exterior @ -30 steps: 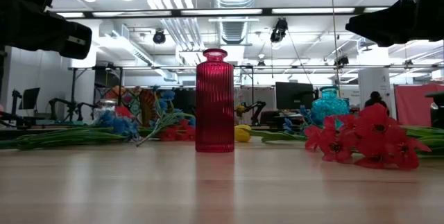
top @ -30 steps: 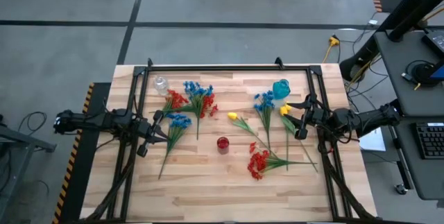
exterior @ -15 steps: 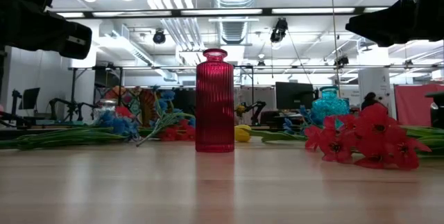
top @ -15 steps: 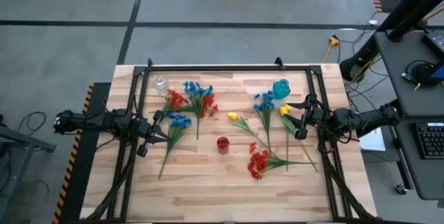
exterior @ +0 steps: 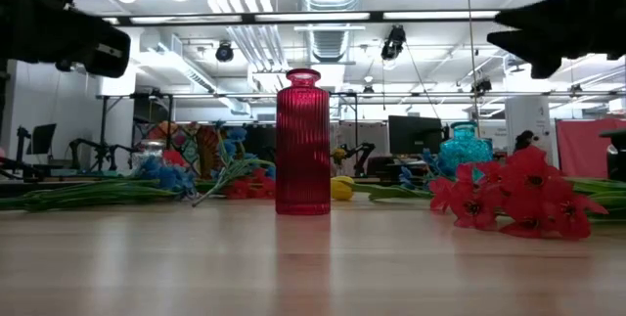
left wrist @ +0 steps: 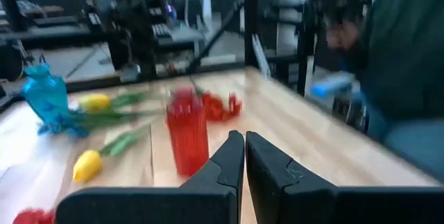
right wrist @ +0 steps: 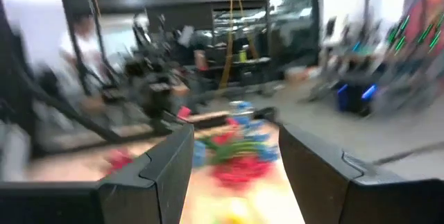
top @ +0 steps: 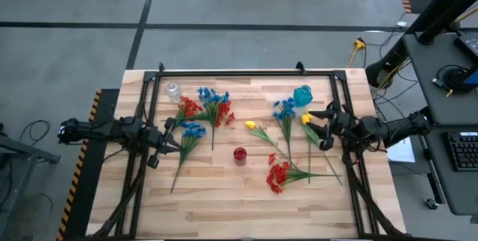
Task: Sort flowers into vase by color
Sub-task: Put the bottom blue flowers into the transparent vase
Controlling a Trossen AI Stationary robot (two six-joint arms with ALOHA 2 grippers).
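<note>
Flowers lie flat on the wooden table: blue clusters (top: 193, 130) (top: 211, 95) (top: 284, 108), red clusters (top: 188, 107) (top: 226, 114) (top: 278, 174), yellow buds (top: 252, 125) (top: 306, 119). A red ribbed vase (top: 240, 154) (exterior: 302, 143) stands upright mid-table. A blue vase (top: 302, 95) stands at the far right and a clear one (top: 173, 90) at the far left. My left gripper (top: 160, 145) (left wrist: 244, 138) is shut and empty by the left edge, beside a blue sprig. My right gripper (top: 323, 128) (right wrist: 234, 141) is open near the right yellow bud, touching nothing.
A black metal frame (top: 246, 73) runs around the tabletop, and both arms reach in over its side rails. Bare wood lies along the near edge (top: 239, 211). Beyond the right side stand a desk with a keyboard (top: 464, 150) and cables on the floor.
The right arm has shifted slightly; its outline in the low view has changed shape. The left arm's outline there has moved a little too. No flower or vase has moved.
</note>
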